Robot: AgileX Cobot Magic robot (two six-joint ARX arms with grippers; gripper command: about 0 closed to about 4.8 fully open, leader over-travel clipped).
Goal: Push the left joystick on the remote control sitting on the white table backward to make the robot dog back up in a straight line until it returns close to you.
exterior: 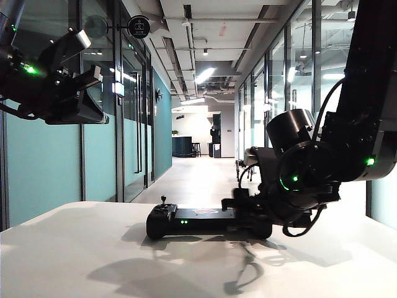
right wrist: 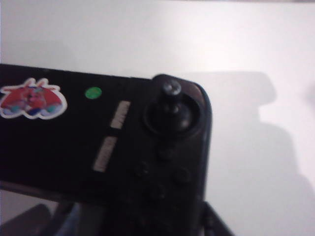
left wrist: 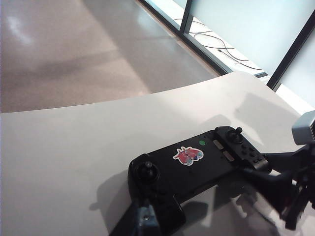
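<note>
The white table (exterior: 74, 261) is being used as a flat, steady base, with the remote control (exterior: 205, 218) lying face up near its far edge so that both sticks are standing free.

The right arm is being held low at the right-hand end of the remote control. The right gripper (exterior: 245, 214) is being set level against that end, and its jaws are being shown wide apart astride the bulbous grip. Whether they are already pressing on it cannot be told. Judging by this placing, the body is being braced so that it does not slide when a stick is pushed.

The left gripper (exterior: 87, 81) is being held raised over the left side of the table, apart from the remote control. Its jaws are being held shut, with nothing between them. Its wrist camera is being aimed down at the near end of the controller, which suggests this arm is being kept for the push itself.

The left joystick (left wrist: 147, 169) is being left upright and untouched at the free end, so the backward push is judged not yet begun. The right-hand stick (right wrist: 172, 93) is being framed closely by the right wrist camera, just beside the braced end.

A red sticker (left wrist: 188, 155) and a green light (left wrist: 202, 143) are being shown on the flat middle. The robot dog is not being shown in any view.
</note>
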